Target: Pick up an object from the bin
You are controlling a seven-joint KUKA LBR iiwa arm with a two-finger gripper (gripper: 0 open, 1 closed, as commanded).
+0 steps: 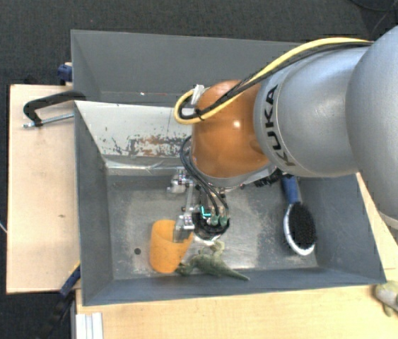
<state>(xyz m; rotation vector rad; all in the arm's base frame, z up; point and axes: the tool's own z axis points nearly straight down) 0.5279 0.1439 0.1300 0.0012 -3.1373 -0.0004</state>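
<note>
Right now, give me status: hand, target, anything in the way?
Hand low in the bin, beside an orange rounded piece. Green toy just below the hand, touching the orange piece. Black brush apart at right.

Just above the small dark metal tool [200,226] sits a glossy orange domed cover [223,136], joined to a thick silver-grey arm [340,104] lettered KUKA [272,122] in black, with a yellow-and-black cable [283,58] looping over that cover.
</note>
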